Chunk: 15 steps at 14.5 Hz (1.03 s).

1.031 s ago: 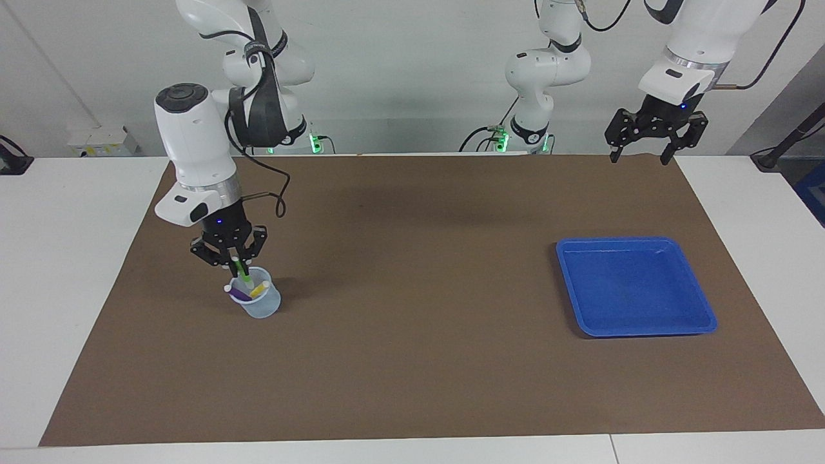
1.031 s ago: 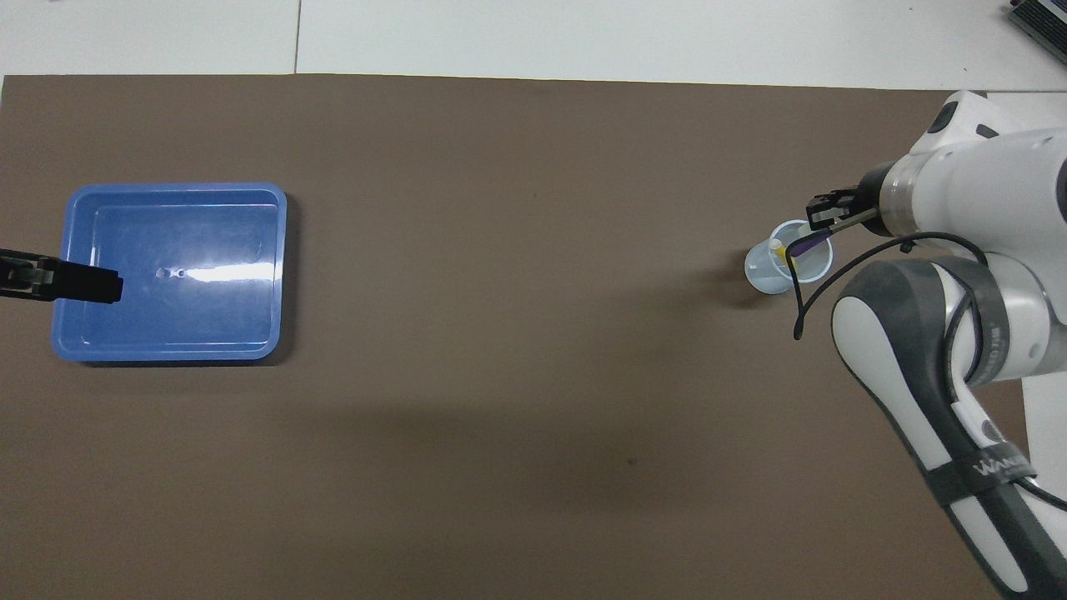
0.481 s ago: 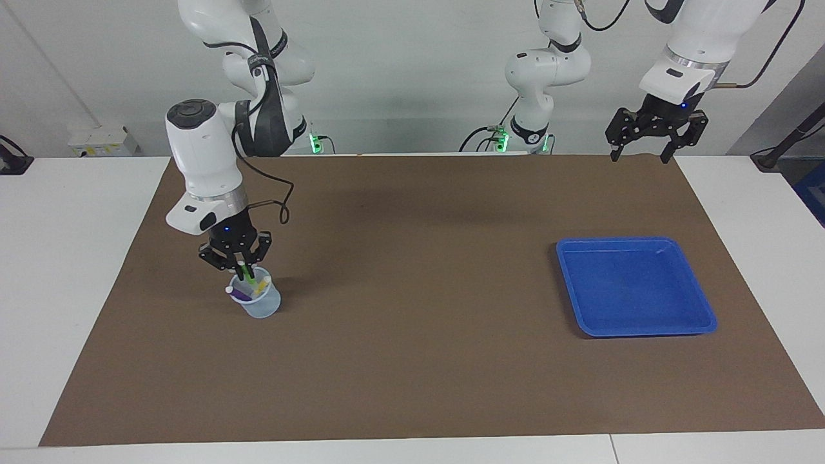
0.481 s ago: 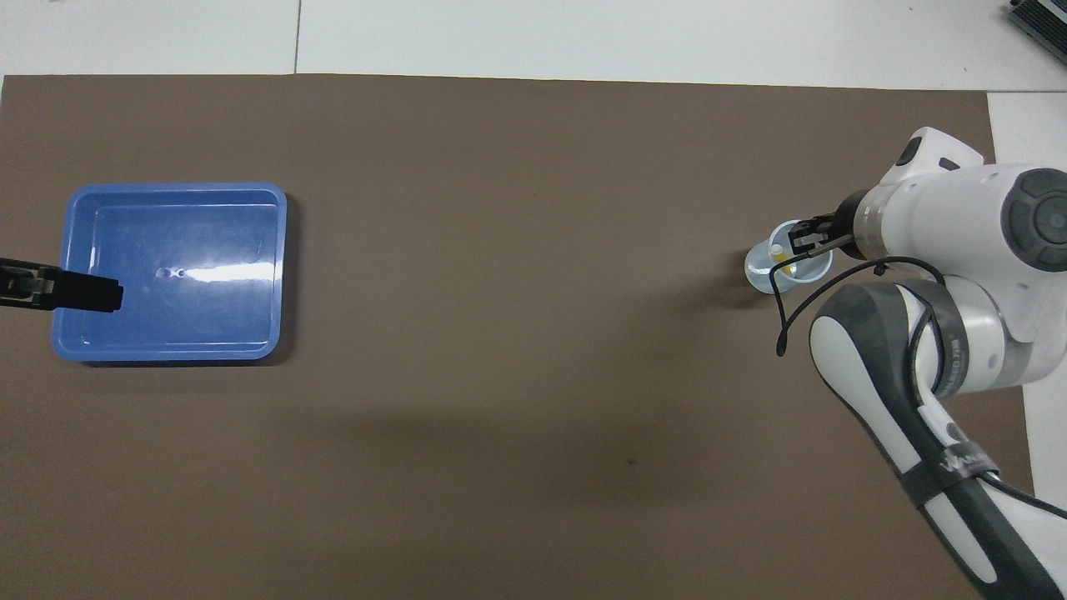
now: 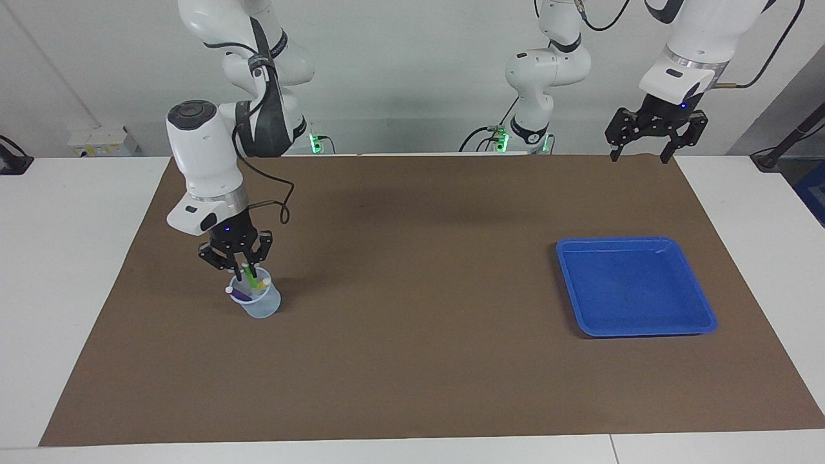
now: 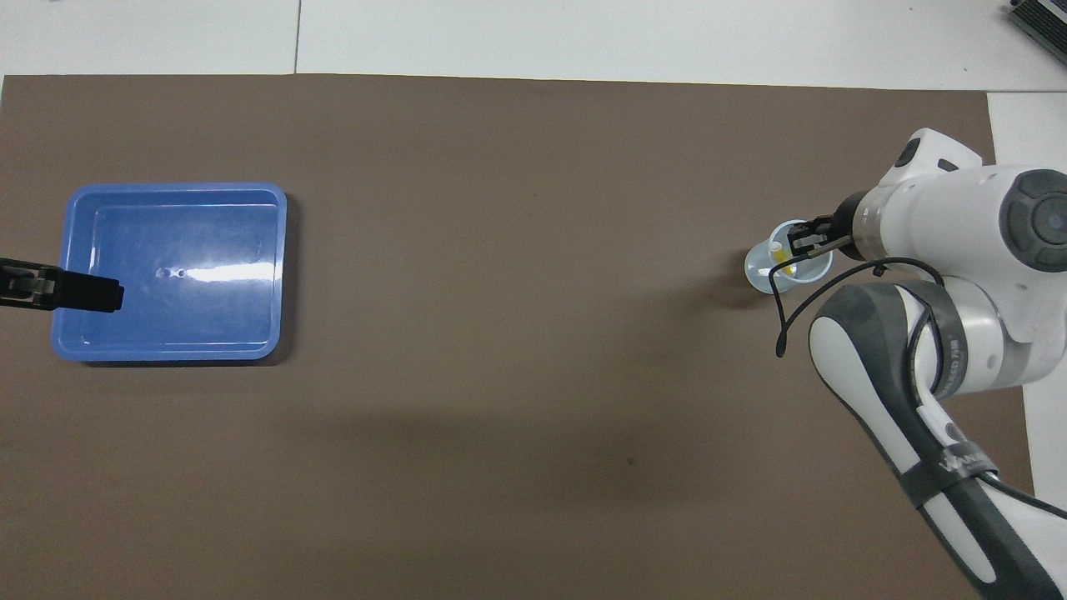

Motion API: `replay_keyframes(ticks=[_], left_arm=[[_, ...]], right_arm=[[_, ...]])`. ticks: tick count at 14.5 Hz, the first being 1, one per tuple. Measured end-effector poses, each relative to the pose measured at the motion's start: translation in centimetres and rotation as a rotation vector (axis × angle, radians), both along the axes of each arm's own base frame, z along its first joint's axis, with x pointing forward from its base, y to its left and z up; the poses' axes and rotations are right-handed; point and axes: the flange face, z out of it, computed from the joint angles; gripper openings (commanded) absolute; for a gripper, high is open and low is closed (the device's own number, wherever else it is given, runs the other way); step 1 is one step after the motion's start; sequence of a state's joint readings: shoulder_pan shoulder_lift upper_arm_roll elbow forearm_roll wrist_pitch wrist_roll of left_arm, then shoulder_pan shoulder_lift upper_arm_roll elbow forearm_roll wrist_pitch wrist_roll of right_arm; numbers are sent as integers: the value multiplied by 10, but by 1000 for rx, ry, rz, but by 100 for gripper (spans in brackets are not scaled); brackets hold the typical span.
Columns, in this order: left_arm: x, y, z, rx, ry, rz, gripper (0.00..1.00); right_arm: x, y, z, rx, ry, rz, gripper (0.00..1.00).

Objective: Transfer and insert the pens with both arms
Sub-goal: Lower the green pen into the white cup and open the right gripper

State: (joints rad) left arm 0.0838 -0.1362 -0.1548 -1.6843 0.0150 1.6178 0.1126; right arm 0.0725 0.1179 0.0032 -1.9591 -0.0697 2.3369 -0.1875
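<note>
The left gripper [image 5: 652, 138] hangs in the air over the blue tray, at the left arm's end, with its fingers spread wide and nothing between them; that arm waits. A little farther out on the brown mat [image 5: 412, 361], the right gripper [image 5: 236, 269] reaches down into the mouth of a clear cup [image 5: 261, 304] near the right arm's end. Its fingers are opening around the green pen [image 5: 248, 276], which stands upright between them. The purple pen [image 5: 241, 294] and yellow pen [image 5: 260, 283] lean inside the same cup. The blue tray [image 5: 699, 303] sits toward the left arm's end, well apart from the cup.
</note>
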Motion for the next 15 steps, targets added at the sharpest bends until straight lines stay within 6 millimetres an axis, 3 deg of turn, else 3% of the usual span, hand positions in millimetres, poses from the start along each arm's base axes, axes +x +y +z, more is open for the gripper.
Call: replay_keyframes(ticks=[7, 11, 15], left_arm=[[0, 0, 0, 0, 0, 0, 100], [0, 0, 0, 0, 0, 0, 100], [0, 0, 0, 0, 0, 0, 100]], right_arm=[[0, 0, 0, 0, 0, -1, 79], [0, 1, 1, 1, -4, 1, 98], [2, 5, 11, 3, -25, 9, 100]])
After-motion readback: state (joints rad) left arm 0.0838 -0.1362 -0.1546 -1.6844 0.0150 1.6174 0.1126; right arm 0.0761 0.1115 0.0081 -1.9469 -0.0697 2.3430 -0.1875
